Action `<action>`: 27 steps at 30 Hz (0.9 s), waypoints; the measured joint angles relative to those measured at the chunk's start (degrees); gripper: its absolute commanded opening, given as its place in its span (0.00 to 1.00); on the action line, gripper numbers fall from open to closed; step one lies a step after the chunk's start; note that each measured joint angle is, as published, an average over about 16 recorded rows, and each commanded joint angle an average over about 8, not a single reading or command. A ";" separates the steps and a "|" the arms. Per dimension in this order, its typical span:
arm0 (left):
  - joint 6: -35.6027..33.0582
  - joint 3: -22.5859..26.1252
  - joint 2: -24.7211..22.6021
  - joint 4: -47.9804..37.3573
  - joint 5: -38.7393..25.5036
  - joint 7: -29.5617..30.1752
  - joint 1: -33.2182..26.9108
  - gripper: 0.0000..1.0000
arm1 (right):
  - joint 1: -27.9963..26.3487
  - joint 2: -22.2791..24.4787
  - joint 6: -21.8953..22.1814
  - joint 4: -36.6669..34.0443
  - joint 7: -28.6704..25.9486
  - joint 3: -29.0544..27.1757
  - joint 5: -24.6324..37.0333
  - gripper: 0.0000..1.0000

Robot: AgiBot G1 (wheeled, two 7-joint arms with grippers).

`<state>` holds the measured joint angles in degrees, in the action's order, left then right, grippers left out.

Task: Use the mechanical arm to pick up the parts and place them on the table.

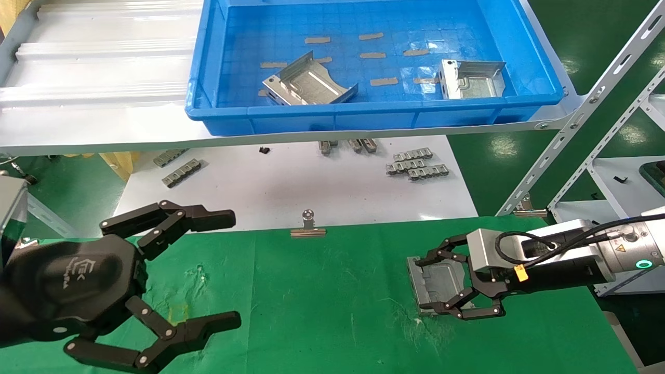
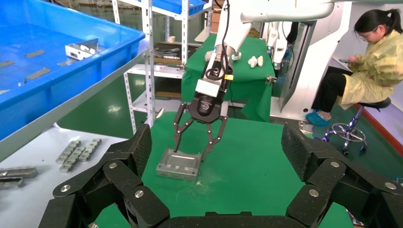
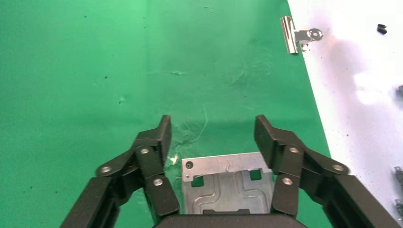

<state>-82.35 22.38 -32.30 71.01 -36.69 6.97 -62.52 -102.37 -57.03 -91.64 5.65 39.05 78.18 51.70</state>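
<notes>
Silver parts [image 1: 435, 283]: three (two binned)

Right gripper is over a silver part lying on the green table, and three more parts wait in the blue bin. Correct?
Not quite: the head view shows two parts in the blue bin, not three. The right gripper does straddle a part on the green table.

The right gripper [image 3: 213, 137] was seen with its two black fingers [image 3: 161, 137] spread wide apart. A shiny metal part [image 3: 223, 187] was laid flat on the green table [image 3: 95, 71] between the fingers, with a gap on the left side only. White scuff marks [image 3: 190, 133] were seen on the cloth just past the fingertips. Far ahead of the gripper, a silver clip [image 3: 297, 38] was clamped where the green cloth met a white sheet [image 3: 361, 95].
</notes>
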 measured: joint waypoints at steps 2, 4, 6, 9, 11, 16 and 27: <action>0.00 0.00 0.00 0.00 0.00 0.00 0.00 1.00 | 0.10 0.20 -0.07 0.27 -0.60 -0.24 -0.46 1.00; 0.00 0.00 0.00 0.00 0.00 0.00 0.00 1.00 | 0.14 0.27 -0.09 0.36 -0.82 -0.32 -0.62 1.00; 0.00 0.00 0.00 -0.01 0.00 0.00 0.00 1.00 | 0.23 0.37 -0.11 0.51 -1.08 -0.46 -0.79 1.00; 0.00 0.00 0.00 -0.01 0.00 0.00 0.00 1.00 | 0.48 0.45 -0.05 0.85 -1.06 -0.78 -0.73 1.00; 0.00 0.00 0.00 -0.01 0.00 0.00 0.00 1.00 | 0.84 0.60 0.02 1.40 -1.37 -1.29 -0.71 1.00; 0.00 0.00 0.00 -0.01 0.00 0.00 0.00 1.00 | 2.51 1.43 0.30 4.13 -3.21 -3.78 -0.92 1.00; 0.00 0.00 0.00 -0.01 0.00 0.00 0.00 1.00 | 9.33 5.08 1.30 15.47 -11.48 -14.16 -2.50 1.00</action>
<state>-82.35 22.38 -32.29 71.00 -36.69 6.96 -62.51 -93.05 -51.94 -90.34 21.12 27.57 64.02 49.20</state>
